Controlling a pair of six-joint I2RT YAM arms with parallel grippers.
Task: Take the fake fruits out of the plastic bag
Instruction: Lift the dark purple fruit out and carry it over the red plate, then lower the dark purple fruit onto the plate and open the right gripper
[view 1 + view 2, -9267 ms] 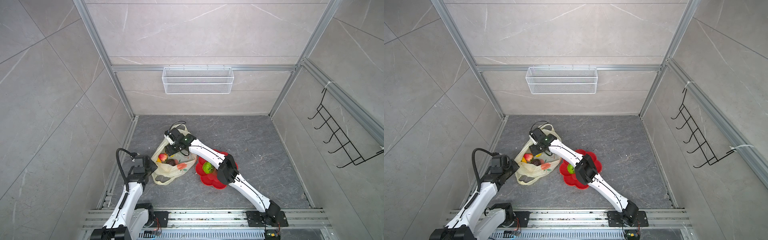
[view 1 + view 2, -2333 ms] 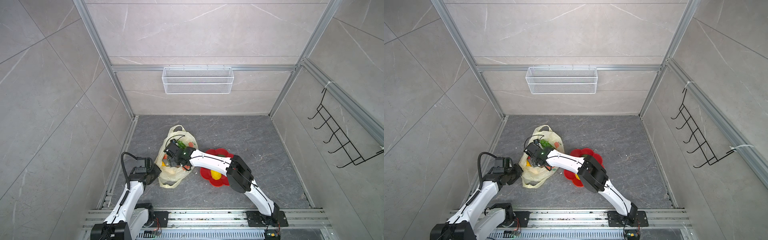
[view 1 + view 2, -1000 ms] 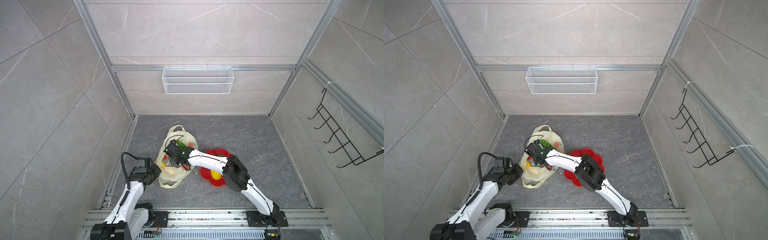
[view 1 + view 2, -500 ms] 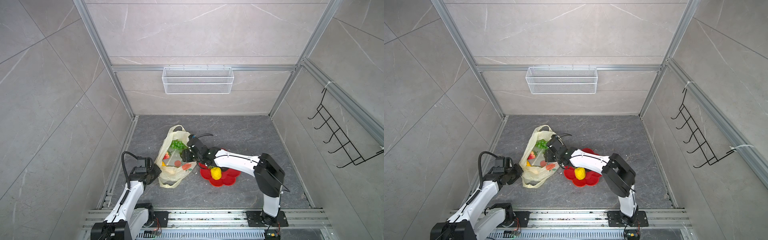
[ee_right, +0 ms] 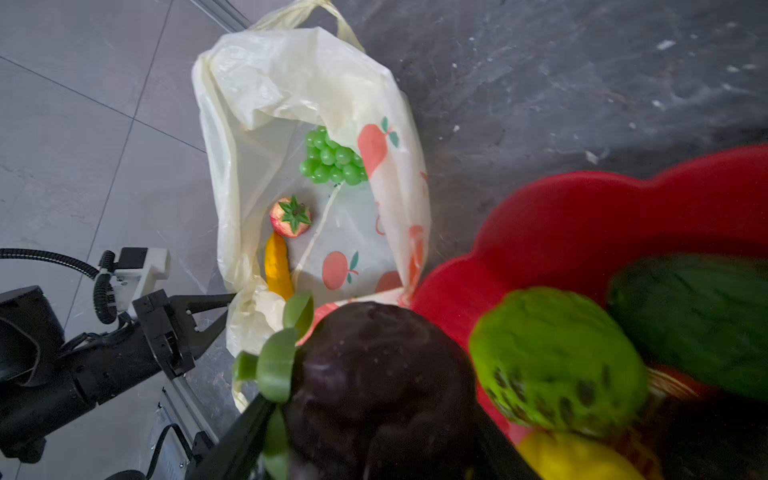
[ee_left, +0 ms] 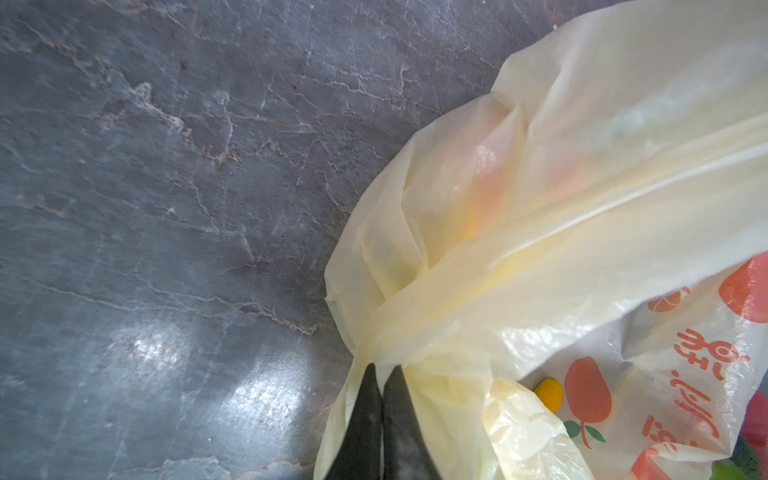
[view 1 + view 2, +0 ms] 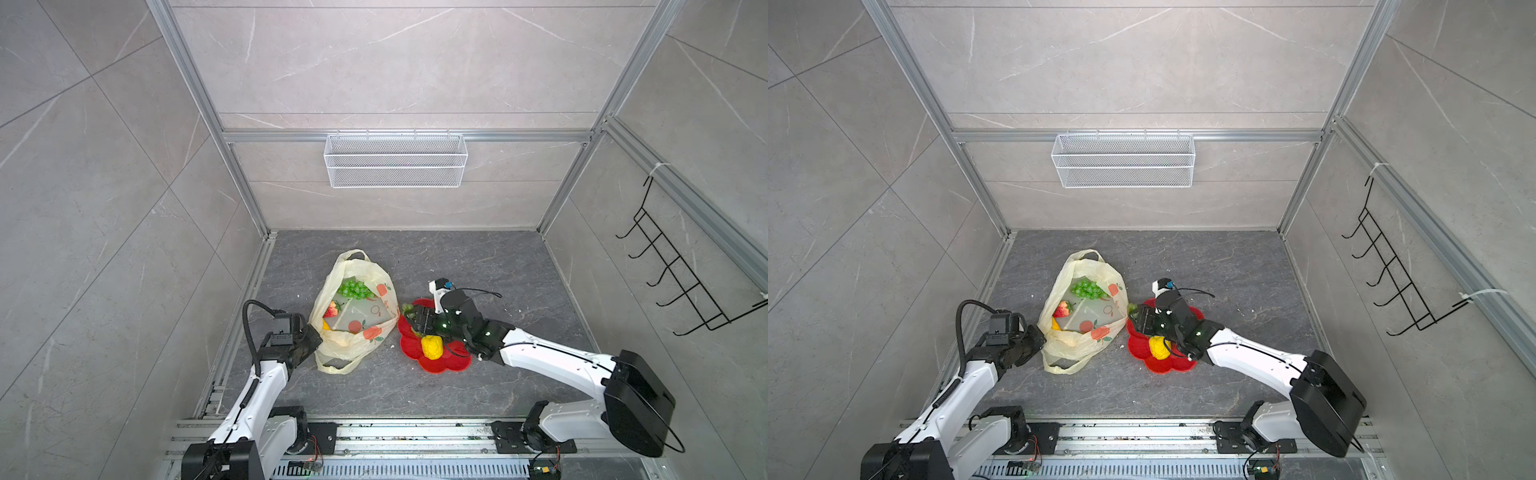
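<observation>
**Right gripper moved from bag mouth to plate, fruit in grasp**

Right gripper (image 7: 419,321) has shifted since half a second ago from the mouth of the plastic bag (image 7: 374,276) to the bag-side edge of the red flower-shaped plate (image 7: 451,365). Its fingers stand apart on either side of a dark purple fruit (image 5: 382,374) with green leaves and pinch it between them. Whether the fruit touches the plate cannot be told.

Left gripper (image 6: 381,370): fingers pressed together on a gathered fold at the bag's edge, as before.

The bag lies on the grey floor (image 7: 478,266) just beside the plate, mouth open. Inside it are the green grape bunch (image 7: 354,289), the red strawberry (image 7: 331,309) and the yellow banana (image 5: 277,266).

On the plate are the yellow knobbly fruit (image 7: 431,347), the green bumpy ball (image 5: 552,357) and a dark green fruit (image 5: 698,316).
</observation>
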